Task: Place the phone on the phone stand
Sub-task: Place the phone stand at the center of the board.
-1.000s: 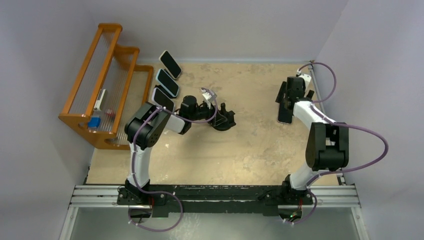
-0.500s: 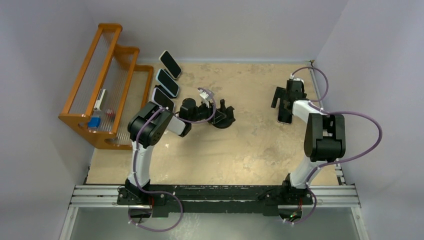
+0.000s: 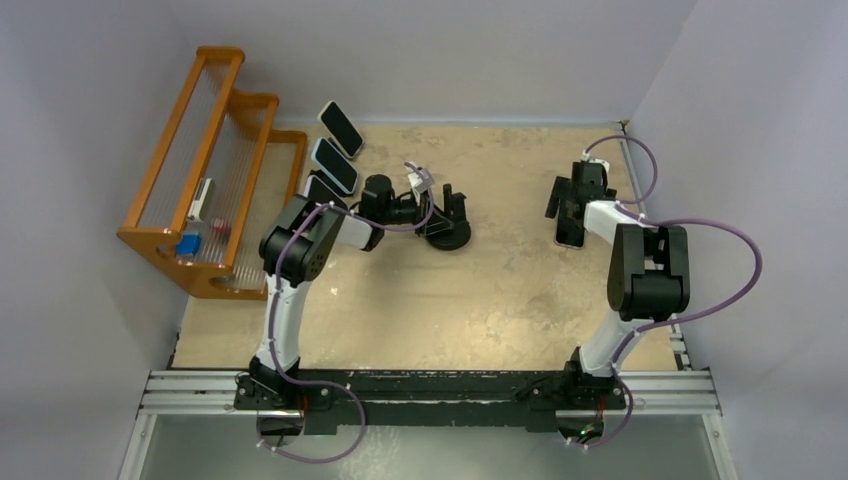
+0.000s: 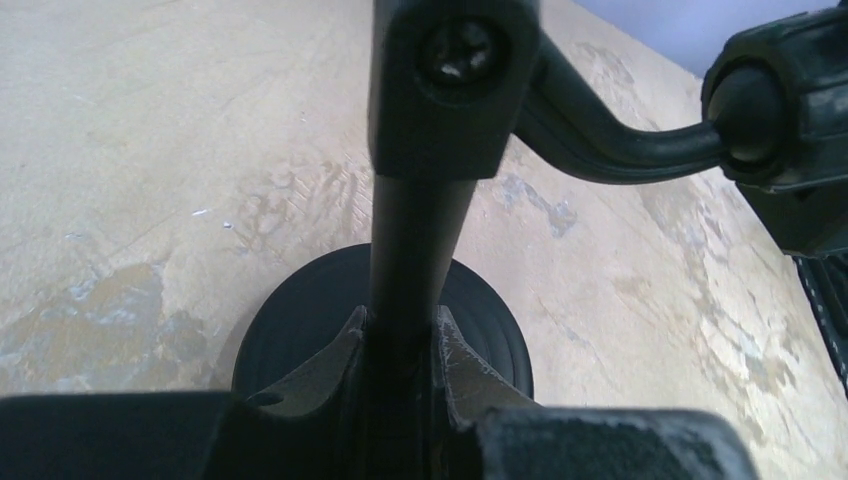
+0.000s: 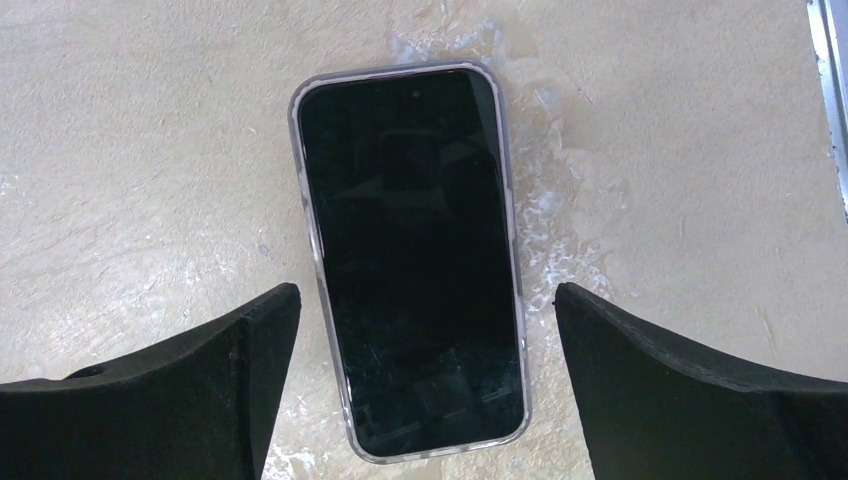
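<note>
The black phone stand (image 3: 449, 228) stands near the table's middle, with a round base (image 4: 290, 325) and an upright post (image 4: 415, 240). My left gripper (image 3: 436, 212) reaches it from the left. In the left wrist view the gripper (image 4: 398, 325) is shut on the post, both fingers pressed against it. The phone (image 5: 412, 250), dark-screened in a clear case, lies flat at the right (image 3: 569, 230). My right gripper (image 5: 428, 295) hovers open over its near end, one finger on each side, touching nothing; from above it (image 3: 567, 206) sits just behind the phone.
An orange wooden rack (image 3: 205, 170) stands at the far left. Three more phones (image 3: 340, 128) (image 3: 334, 165) (image 3: 322, 192) lean in a row beside it. A metal rail (image 5: 828, 100) runs along the table's right edge, close to the phone.
My left gripper has closed onto the stand's post and the stand has shifted slightly right and back. The right gripper came down over the phone.
</note>
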